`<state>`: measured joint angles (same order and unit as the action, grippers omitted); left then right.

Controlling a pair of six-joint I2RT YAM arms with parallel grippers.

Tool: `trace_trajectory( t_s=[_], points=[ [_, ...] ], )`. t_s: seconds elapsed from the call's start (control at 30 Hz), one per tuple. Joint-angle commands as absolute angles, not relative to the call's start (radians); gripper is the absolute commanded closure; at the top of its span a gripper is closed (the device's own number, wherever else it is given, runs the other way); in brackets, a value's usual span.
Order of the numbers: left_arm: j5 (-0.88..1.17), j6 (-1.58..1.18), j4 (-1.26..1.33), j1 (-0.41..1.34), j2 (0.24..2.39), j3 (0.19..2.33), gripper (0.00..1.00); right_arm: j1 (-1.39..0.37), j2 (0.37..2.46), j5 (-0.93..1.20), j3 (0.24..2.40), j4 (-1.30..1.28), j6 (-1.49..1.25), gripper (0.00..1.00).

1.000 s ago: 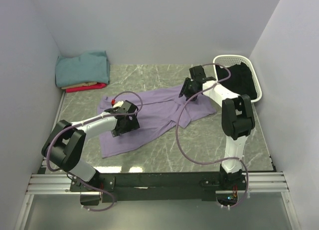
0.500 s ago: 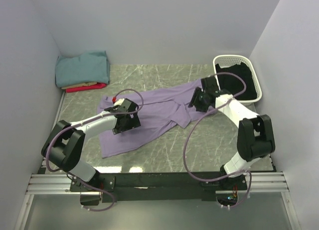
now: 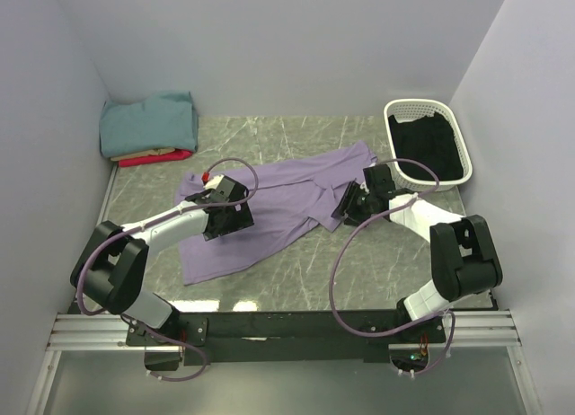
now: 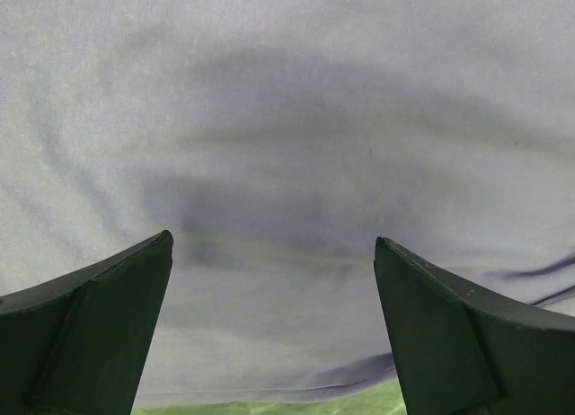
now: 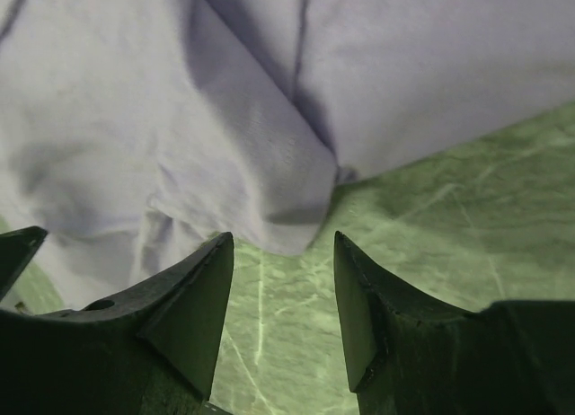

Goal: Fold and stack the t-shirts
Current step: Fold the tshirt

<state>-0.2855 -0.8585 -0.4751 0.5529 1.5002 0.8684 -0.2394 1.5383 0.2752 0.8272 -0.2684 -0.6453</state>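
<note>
The lavender t-shirt (image 3: 278, 208) lies unfolded and creased on the marbled grey-green table (image 3: 296, 280), running diagonally from near left toward far right. Its cloth is plain, with soft wrinkles and one thick fold at its right edge.

My left claw (image 3: 228, 219) sits low over the shirt's left half, fingers wide apart, with only lavender cloth between them. My right claw (image 3: 347, 205) is at the shirt's right edge, fingers apart with a narrower gap; the folded corner lies just ahead of the fingertips, beside bare table.

A folded teal t-shirt (image 3: 148, 123) tops a tan t-shirt (image 3: 142, 153) and a red t-shirt (image 3: 157, 159) in the far left corner.
</note>
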Motion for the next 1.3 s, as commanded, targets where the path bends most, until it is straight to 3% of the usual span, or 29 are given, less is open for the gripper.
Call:
trace_trajectory(
  t_s=[0.0, 0.6, 0.73, 0.87, 1.03, 1.27],
  points=[
    [-0.287, -0.85, -0.462, 0.549, 1.465, 0.882, 0.0, -0.238, 1.537, 0.319, 0.816, -0.161, -0.666, 0.44],
    [-0.299, -0.85, -0.472, 0.549, 1.465, 0.873, 0.0, -0.241, 1.618, 0.296, 0.822, -0.143, -0.657, 0.47],
    [-0.301, -0.848, -0.474, 0.548, 1.468, 0.874, 0.0, -0.247, 1.628, 0.308, 0.827, -0.121, -0.657, 0.81],
    [-0.304, -0.85, -0.476, 0.549, 1.47, 0.873, 0.01, -0.253, 1.612, 0.334, 0.848, -0.112, -0.646, 0.99],
    [-0.314, -0.847, -0.479, 0.549, 1.465, 0.877, 0.01, -0.259, 1.58, 0.364, 0.952, -0.139, -0.637, 0.97],
    [-0.325, -0.842, -0.486, 0.545, 1.474, 0.881, 0.01, -0.264, 1.745, 0.377, 1.205, -0.265, -0.617, 0.92]
  ],
)
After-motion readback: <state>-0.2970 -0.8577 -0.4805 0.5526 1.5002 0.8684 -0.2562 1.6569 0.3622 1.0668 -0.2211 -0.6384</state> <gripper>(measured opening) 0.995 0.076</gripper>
